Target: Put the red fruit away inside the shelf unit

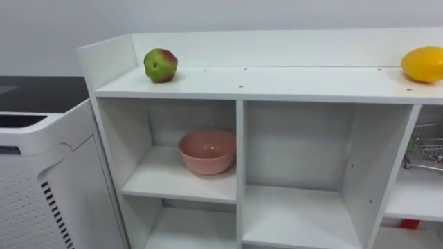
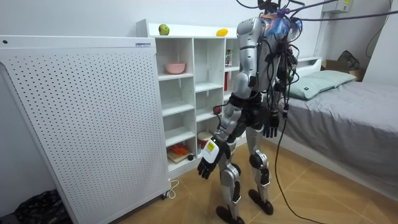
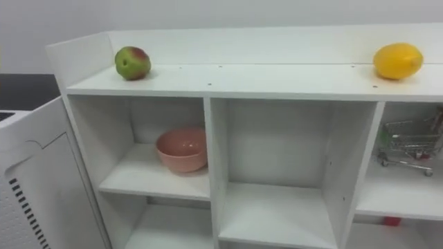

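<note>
Your left hand (image 2: pixel 208 163) and right hand (image 2: pixel 270 129) hang relaxed, holding nothing, apple (image 1: pixel 160 65) and lemon (image 1: pixel 423 63) well above them atop the closet (image 1: pixel 239 138), pink bowl (image 1: pixel 207 151) shelved below

Middle compartment (image 3: pixel 277 149) bare, open-fronted — pink bowl (image 3: pixel 182 149) crowds left one, wire cart (image 3: pixel 408 145) right one.

Pink bowl (image 1: pixel 207 151) — upper-left compartment, well above the left hand's fingers (image 2: pixel 203 170).
Small wire trolley (image 3: pixel 405 145) — upper-right compartment, well above the right hand's fingers (image 2: pixel 272 131).
White perforated panel (image 2: pixel 81 118) — on the room view's left of the left fingers, well apart.
Bed (image 2: pixel 354 118) with pale pillow (image 2: pixel 320 81) — beyond the right fingers.
Dark cloth heap (image 2: pixel 37 208) — on the floor (image 2: pixel 311 186), far from both.
</note>
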You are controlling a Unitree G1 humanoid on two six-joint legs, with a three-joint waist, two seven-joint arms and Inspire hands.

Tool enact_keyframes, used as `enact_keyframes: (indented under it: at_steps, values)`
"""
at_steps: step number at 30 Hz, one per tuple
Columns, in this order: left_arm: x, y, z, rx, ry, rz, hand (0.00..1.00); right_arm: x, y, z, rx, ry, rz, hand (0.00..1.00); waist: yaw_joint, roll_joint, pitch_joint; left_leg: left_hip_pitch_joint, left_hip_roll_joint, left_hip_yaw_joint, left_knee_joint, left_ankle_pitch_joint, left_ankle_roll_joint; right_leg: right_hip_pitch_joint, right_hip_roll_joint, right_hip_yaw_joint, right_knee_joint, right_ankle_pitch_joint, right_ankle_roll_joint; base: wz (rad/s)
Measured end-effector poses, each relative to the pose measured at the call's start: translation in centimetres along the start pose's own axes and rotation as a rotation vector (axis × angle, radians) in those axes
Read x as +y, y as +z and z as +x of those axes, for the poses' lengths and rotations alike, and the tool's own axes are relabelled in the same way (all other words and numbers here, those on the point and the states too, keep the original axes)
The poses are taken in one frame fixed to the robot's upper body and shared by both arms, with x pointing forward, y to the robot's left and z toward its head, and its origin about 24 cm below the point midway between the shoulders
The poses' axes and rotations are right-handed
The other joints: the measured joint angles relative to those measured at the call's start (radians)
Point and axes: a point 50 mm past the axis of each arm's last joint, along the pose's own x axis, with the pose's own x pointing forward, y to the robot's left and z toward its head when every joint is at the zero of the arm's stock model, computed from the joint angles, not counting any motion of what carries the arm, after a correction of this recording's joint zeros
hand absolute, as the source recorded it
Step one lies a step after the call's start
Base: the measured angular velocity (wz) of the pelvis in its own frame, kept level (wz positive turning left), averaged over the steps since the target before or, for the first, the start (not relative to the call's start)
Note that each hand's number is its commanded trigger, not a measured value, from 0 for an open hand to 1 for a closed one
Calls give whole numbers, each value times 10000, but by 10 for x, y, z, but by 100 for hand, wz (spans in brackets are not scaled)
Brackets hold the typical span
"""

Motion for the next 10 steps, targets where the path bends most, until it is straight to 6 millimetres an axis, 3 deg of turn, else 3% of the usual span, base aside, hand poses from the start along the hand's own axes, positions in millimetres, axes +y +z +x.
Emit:
enact_keyframes:
  at_steps: [6, 10]
  values:
    - [3, -3, 1, 320, -88, -196, 0, 5, -7, 0, 627, 753, 474, 0, -85, -60, -4, 255, 9, 152, -25, -23, 38, 115, 38, 469, 23, 8, -12, -12]
    - [2, -2, 1, 290, -433, 157, 0, 4, -6, 1, 882, 1081, 729, 0, -197, -25, -15, 262, 19, 182, -11, -31, 51, 114, 56, 546, 25, 55, -18, -1]
